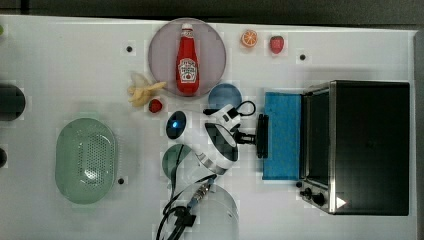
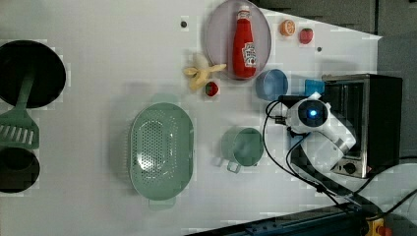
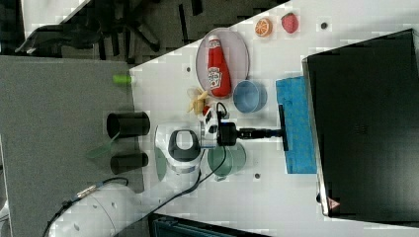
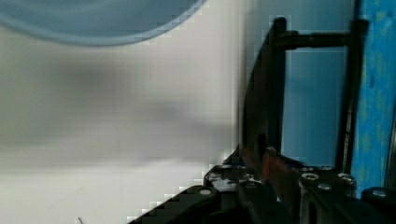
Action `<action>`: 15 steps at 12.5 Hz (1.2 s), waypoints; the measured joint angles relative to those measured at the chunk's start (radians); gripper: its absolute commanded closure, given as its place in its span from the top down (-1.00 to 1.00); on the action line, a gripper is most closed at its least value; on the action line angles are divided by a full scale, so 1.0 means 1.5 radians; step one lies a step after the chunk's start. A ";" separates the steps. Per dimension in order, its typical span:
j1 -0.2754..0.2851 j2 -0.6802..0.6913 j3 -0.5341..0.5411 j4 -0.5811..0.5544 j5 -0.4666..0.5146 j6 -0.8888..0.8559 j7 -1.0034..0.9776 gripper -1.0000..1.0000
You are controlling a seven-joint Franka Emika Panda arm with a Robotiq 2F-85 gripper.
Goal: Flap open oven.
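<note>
The oven (image 1: 367,145) stands at the top view's right, black on top with a silver frame and small knobs (image 1: 312,194). Its blue-tinted door (image 1: 282,135) hangs wide open, lying almost flat toward the arm. My gripper (image 1: 251,136) slants down from the white wrist and is shut on the dark bar handle (image 1: 262,136) at the door's outer edge. The right view shows the same grip: gripper (image 3: 271,132), handle (image 3: 283,128), door (image 3: 298,133), oven (image 3: 368,118). In the wrist view the handle (image 4: 275,93) runs between my fingertips (image 4: 276,169).
A blue bowl (image 1: 225,96) sits close beside the wrist, a green cup (image 1: 175,159) under the arm. A ketchup bottle (image 1: 188,59) lies on a grey plate (image 1: 160,55). A banana (image 1: 141,90), strawberries, an orange slice (image 1: 249,38) and a green colander (image 1: 86,160) lie farther off.
</note>
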 measured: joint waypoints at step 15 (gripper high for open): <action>0.001 -0.472 -0.006 0.141 0.510 -0.350 0.001 -0.65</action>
